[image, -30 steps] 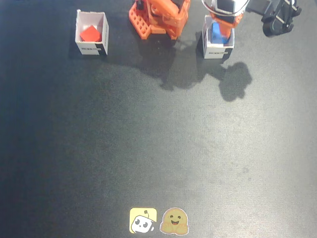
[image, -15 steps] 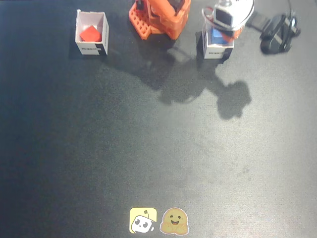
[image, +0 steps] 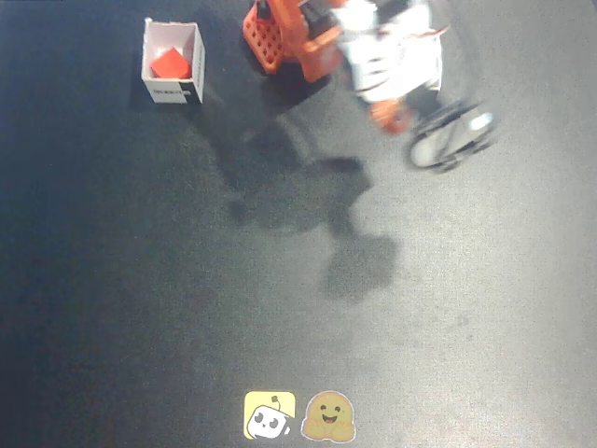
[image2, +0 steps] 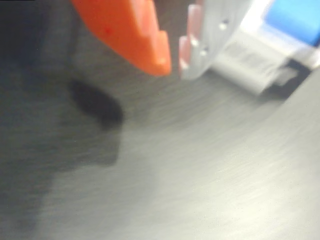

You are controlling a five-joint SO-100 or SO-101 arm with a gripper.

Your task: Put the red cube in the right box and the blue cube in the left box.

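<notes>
Though both look light, rigid and easily pinched across flat faces, the red cube [image: 171, 63] and the blue cube [image2: 295, 19] sit boxed near the worktop's [image: 280, 308] far edge, while the gripper [image2: 172, 62] hangs nearly closed and empty.

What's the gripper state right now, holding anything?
Gripper: nearly closed, narrow gap between fingertips, holding nothing. Blue cube sits in the white box beside it.

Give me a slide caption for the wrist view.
Empty gripper above the dark mat, blue cube resting in its white box.

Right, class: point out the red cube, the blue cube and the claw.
red cube [image: 171, 63], fixed view, top face.
blue cube [image2: 296, 17], wrist view, top face.
claw [image2: 174, 64], wrist view, between its fingertips.
</notes>
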